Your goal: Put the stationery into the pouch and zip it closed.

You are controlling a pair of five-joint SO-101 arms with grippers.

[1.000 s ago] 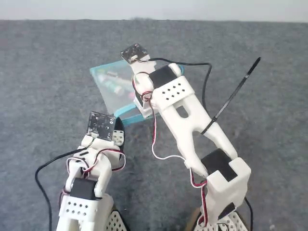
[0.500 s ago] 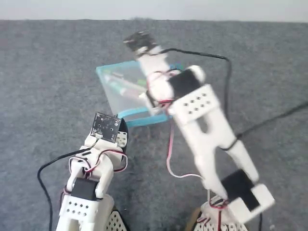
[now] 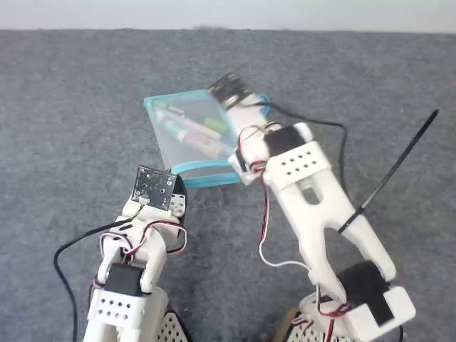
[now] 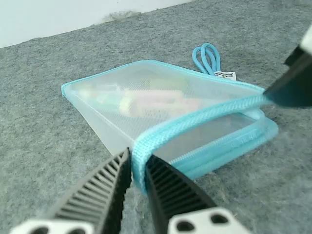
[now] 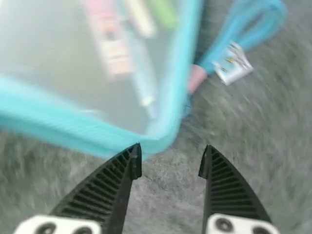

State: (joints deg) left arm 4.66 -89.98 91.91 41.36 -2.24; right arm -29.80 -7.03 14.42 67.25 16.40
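Grey carpet holds the pouch; wrist view reveals left fingers pinching it.

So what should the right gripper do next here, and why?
Probably shift to the loop and close on it. The right gripper is open and empty beside the pouch corner, the stationery is inside, and the left gripper pinches the zip edge, bracing it for a pull.

The translucent, turquoise-trimmed pouch lies with its near edge raised at the far centre, holding what look like pens.
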